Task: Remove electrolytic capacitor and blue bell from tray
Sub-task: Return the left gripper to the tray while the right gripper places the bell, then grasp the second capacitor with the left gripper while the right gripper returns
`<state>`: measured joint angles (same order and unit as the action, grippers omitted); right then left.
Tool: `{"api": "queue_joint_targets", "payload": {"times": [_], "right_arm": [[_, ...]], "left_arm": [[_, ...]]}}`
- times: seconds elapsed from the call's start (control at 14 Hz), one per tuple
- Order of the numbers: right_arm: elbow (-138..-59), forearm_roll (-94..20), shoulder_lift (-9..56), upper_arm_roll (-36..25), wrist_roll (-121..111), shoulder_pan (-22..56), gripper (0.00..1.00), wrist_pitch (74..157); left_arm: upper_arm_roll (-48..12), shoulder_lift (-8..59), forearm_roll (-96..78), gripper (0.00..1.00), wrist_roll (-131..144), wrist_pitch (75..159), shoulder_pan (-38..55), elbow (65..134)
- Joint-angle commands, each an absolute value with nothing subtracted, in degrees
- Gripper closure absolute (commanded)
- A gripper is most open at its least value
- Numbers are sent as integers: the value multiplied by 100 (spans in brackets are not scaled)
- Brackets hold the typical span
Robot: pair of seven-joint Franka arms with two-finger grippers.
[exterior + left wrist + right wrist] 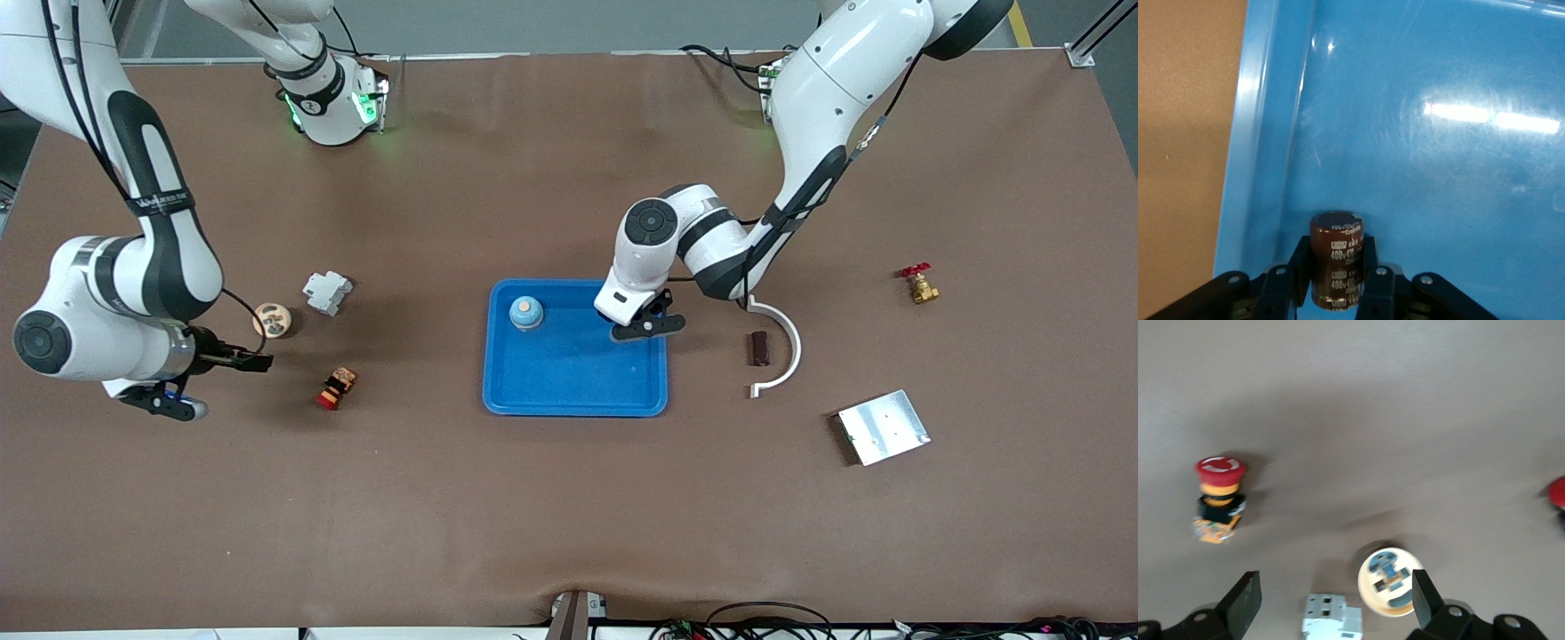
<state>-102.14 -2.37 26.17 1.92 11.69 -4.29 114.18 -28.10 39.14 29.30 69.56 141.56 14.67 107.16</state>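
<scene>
The brown cylindrical capacitor point(1337, 248) stands upright between the fingers of my left gripper point(1336, 267), which is shut on it. It is low inside the blue tray point(574, 402), close to the tray wall point(1255, 153) at the left arm's end, and the glossy floor mirrors it. In the front view the left gripper point(647, 327) hides the capacitor. The bell point(525, 312), a blue dome with an orange top, sits in the tray's corner toward the right arm's base. My right gripper point(209, 382) hangs open and holds nothing, over the table at the right arm's end.
Under the right gripper point(1333, 587) lie a cream round part point(1388, 581), a white breaker point(1333, 621) and a red push button point(1218, 500). Toward the left arm's end are a brown block point(758, 348), a white curved bracket point(782, 347), a metal plate point(883, 427) and a brass valve point(918, 284).
</scene>
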Motion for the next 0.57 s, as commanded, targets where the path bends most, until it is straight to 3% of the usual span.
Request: {"api": "queue_joint_targets", "payload": {"times": [0.0,0.5], "right_arm": [[-10196,-605,2479,176,1317,33,0,11364],[-10125,-1037,2487,176,2941,1509,0,11539]], "left_arm": [[-2821,3867,3129,100,7102,14045,1389,10600],[-2953,3288,3032,100,6707,13255,933,10608]]}}
